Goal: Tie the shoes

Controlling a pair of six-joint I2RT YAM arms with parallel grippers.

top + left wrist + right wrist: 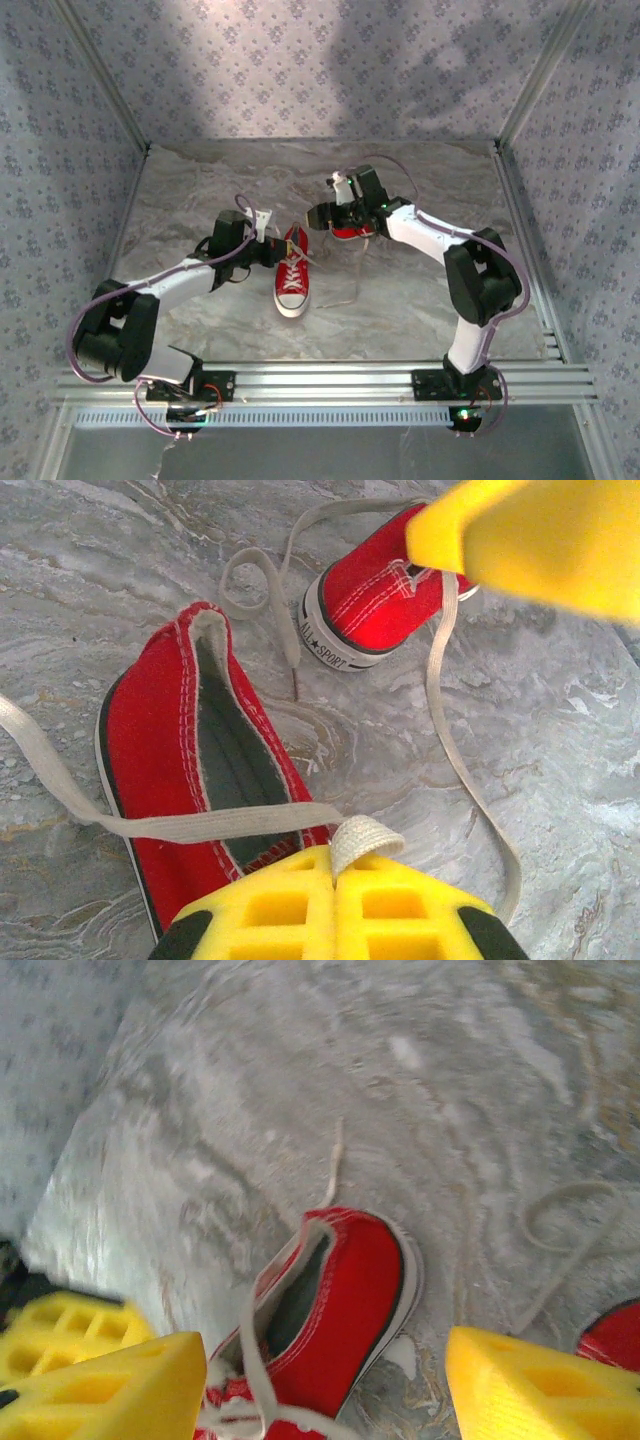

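Observation:
Two red shoes with white laces lie on the marbled table. The near shoe (292, 272) (165, 760) points its white toe at the arm bases. My left gripper (266, 236) (338, 865) sits at that shoe's heel end, shut on a folded loop of white lace (366, 837) that runs left across the shoe's opening. The far shoe (350, 231) (372, 598) (345, 1305) lies under my right gripper (322, 215) (325, 1360), which hangs open with its yellow fingers (535, 1390) in the air near the near shoe's heel, holding nothing. A loose lace (447, 730) trails from the far shoe.
An aluminium rail (320, 380) runs along the near table edge, and side rails (520, 230) stand at the right. Patterned fabric walls (320, 60) close in the back and sides. Bare table (200, 190) lies to the left and behind the shoes.

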